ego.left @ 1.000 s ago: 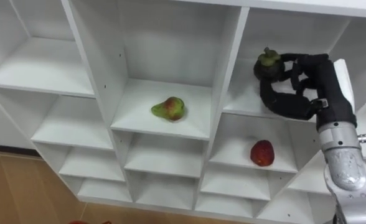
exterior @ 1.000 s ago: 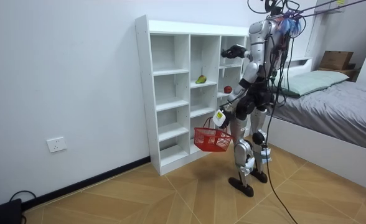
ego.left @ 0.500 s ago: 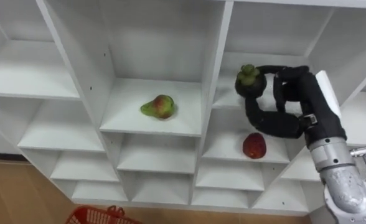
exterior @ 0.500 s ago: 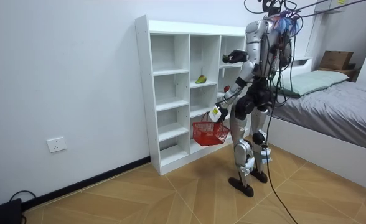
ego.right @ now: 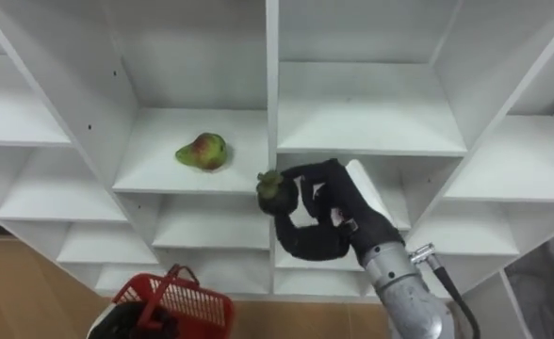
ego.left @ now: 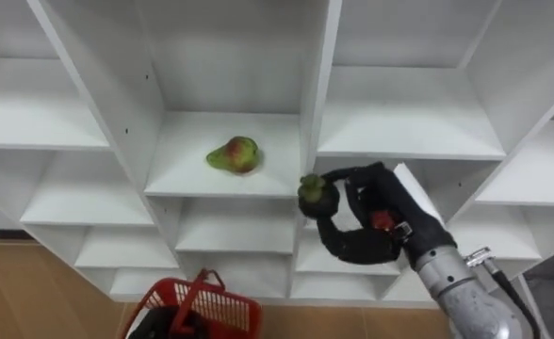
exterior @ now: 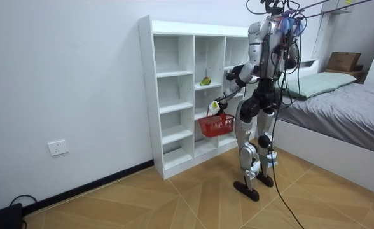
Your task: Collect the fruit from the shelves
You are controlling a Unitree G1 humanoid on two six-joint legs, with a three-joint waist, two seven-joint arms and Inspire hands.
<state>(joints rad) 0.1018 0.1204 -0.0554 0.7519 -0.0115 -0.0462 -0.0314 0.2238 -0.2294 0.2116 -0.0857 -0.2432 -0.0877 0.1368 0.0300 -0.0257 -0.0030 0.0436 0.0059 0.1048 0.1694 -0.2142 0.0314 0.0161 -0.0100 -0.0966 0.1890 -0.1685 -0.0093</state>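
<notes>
One mangosteen in the curled right hand; one pear on a closet shelf; left hand grips one red basket.

One pear, one mangosteen, one red basket, one closet

no writing, number, label or sign can be read on anything in these views.
</notes>
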